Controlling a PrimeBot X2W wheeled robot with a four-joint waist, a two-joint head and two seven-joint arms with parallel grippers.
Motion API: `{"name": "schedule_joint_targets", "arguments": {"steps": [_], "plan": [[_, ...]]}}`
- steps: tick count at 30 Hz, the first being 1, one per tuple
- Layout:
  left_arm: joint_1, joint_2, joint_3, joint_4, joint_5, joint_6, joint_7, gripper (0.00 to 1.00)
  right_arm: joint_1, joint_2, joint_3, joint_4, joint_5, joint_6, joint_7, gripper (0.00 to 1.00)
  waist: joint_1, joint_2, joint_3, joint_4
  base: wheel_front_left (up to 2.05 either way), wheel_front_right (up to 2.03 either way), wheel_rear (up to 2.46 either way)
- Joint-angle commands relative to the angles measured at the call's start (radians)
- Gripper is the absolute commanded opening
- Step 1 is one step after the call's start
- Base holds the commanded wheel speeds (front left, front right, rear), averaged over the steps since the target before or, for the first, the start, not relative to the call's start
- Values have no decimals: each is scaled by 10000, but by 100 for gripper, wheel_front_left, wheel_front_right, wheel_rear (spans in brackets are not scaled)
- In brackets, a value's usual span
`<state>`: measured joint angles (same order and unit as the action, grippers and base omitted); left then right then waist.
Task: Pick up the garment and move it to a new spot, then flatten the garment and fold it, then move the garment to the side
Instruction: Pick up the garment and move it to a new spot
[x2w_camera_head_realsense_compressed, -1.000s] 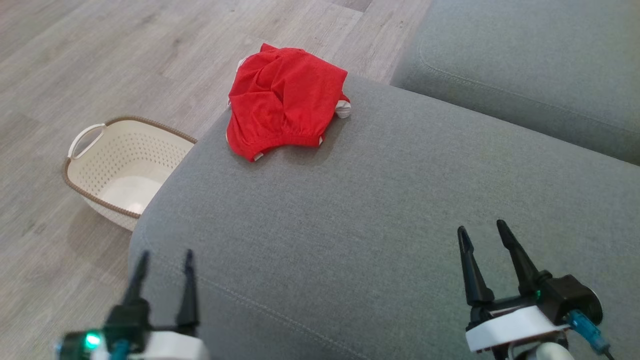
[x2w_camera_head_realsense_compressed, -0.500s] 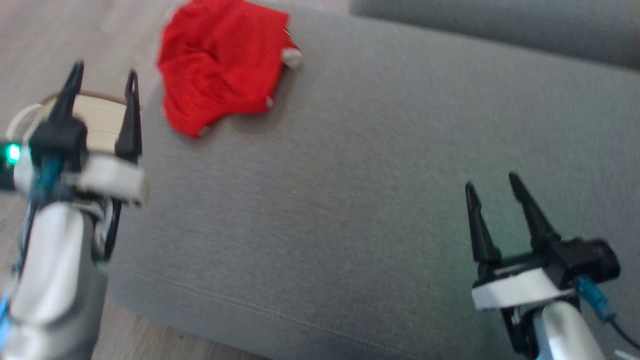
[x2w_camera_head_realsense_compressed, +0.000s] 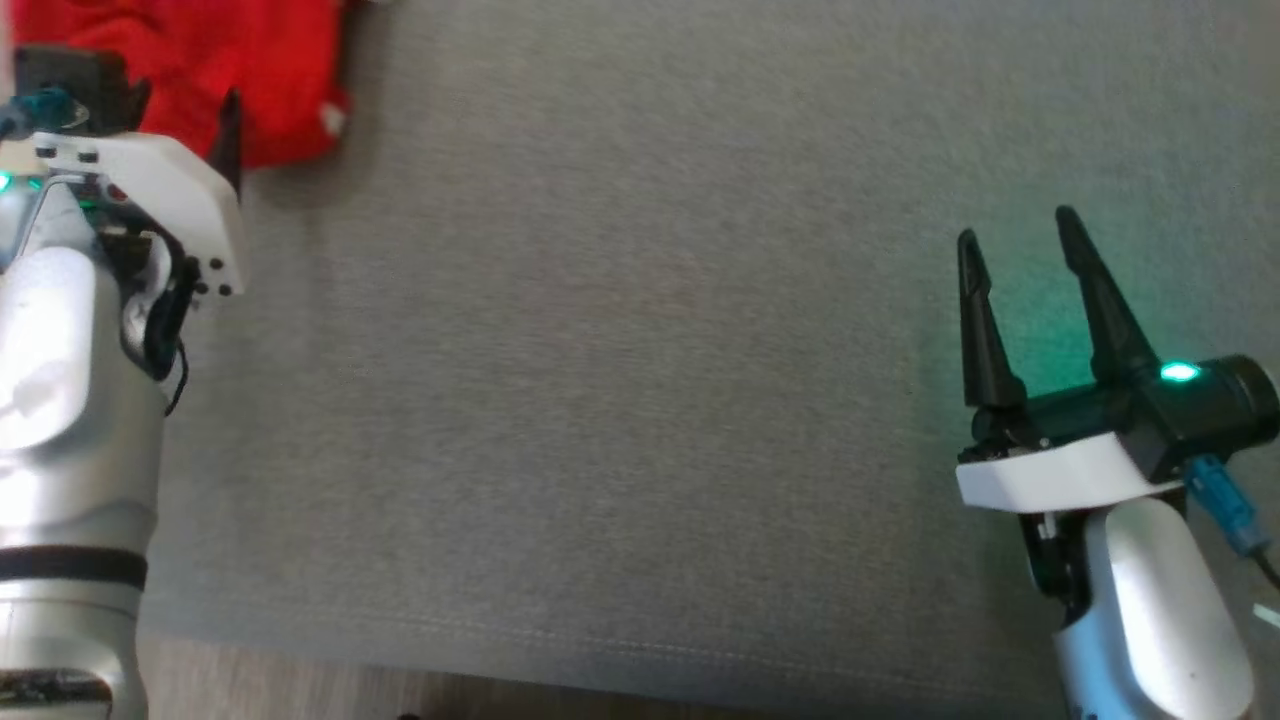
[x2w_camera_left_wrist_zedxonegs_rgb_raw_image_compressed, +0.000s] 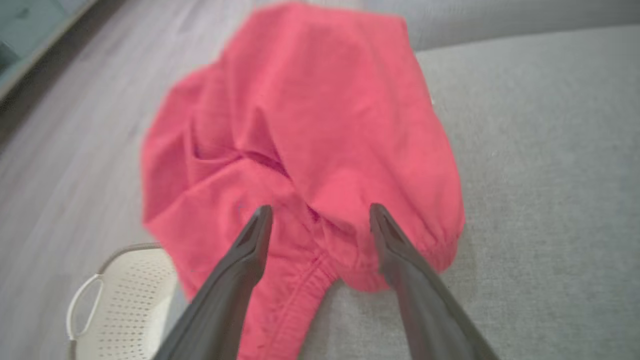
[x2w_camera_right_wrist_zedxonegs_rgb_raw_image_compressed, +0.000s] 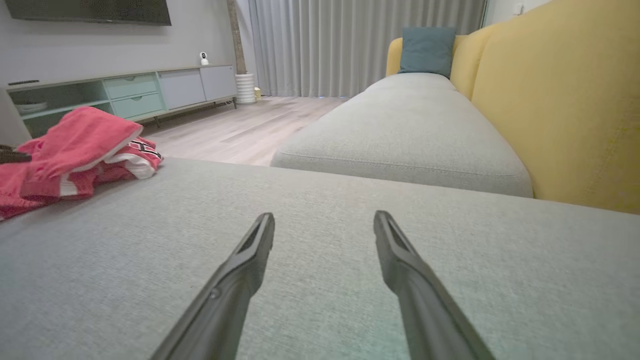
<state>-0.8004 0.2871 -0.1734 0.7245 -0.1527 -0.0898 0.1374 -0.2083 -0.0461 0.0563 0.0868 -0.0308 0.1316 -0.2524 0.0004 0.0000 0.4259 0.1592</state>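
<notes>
Left wrist view is showing the left gripper (x2w_camera_left_wrist_zedxonegs_rgb_raw_image_compressed: 320, 207) reaching with jaws spread wide, empty, at the near hem of the red garment (x2w_camera_left_wrist_zedxonegs_rgb_raw_image_compressed: 310, 115), which is lying crumpled at the grey cushion's (x2w_camera_left_wrist_zedxonegs_rgb_raw_image_compressed: 540, 175) far left corner. The right gripper (x2w_camera_head_realsense_compressed: 1012, 225) is hanging equally wide, holding nothing, over the cushion's front right part.
</notes>
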Motion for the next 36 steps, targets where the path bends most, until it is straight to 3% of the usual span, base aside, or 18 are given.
{"name": "schedule_joint_targets", "arguments": {"steps": [1,9,10,11,12,13,25,36], "plan": [[-403,617,427,-235,-61,-48,28,100,-137,-41,219,-354,-12,-9,-93,100,-4,0,482,-473,0,0,0],[-711,681,474,1086,-411,-91,747,100,-279,-41,194,-342,148,-9,-93,100,-4,0,712,-748,0,0,0],[-715,702,475,1189,-423,-77,739,89,-295,-41,207,-331,178,-9,-93,100,-4,0,702,-766,0,0,0],[-719,723,468,1274,-428,-72,702,64,-309,-41,215,-320,204,-9,-93,100,-4,0,682,-777,0,0,0],[-728,744,466,1340,-426,-43,627,17,-318,-41,215,-311,228,-9,-93,100,-4,0,651,-781,0,0,0],[-742,769,468,1376,-416,-2,494,0,-319,-41,207,-303,244,-9,-93,100,-4,0,605,-778,0,0,0],[-1157,1269,-42,1352,36,-20,-703,0,81,-41,80,-46,434,-9,-93,100,-4,0,-987,-549,0,0,0],[-1770,1605,-1121,-114,553,-285,-1041,0,807,-41,-7,220,898,-9,-93,100,-4,0,-2997,-697,0,0,0]]}}
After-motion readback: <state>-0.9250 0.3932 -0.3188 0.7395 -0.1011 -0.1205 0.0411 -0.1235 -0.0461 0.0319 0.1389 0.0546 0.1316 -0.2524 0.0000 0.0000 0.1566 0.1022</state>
